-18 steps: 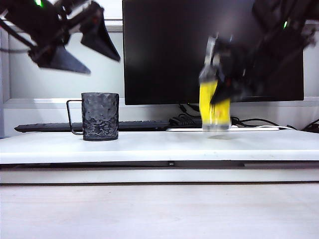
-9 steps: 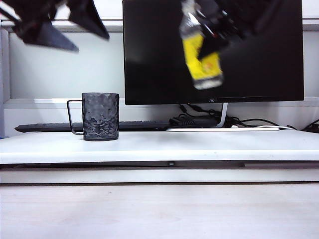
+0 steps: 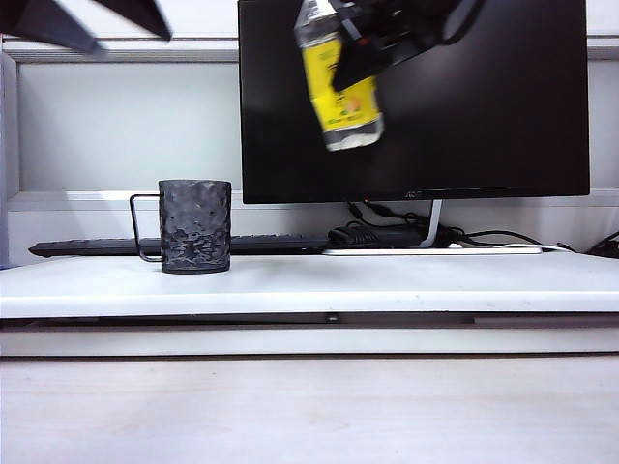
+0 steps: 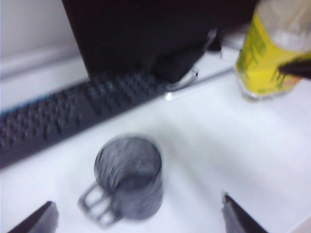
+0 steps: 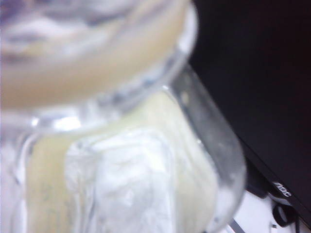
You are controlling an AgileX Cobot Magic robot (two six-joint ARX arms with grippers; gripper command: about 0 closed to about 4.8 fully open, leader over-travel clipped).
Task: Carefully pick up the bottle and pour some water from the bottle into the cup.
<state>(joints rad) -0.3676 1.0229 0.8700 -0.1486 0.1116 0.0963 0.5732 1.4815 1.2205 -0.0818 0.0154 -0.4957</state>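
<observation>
A clear plastic bottle (image 5: pixel 126 160) with a pale yellow label fills most of the right wrist view, very close to the lens and blurred. Its rounded transparent shoulder curves across the frame, with whitish glints in the plastic. Behind it stands a black flat monitor (image 5: pixel 262 82), its lower bezel bearing small pale lettering. A dark cable (image 5: pixel 282 213) lies below on the white desk (image 5: pixel 255 216).

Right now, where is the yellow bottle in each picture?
Exterior view: the bottle hangs high near the middle, tilted, held by the right end effector, in front of the monitor.
Left wrist view: the bottle sits in a far corner, beyond the cup.
Right wrist view: the bottle fills the picture, blurred.
Shared landmark: the black monitor.
</observation>
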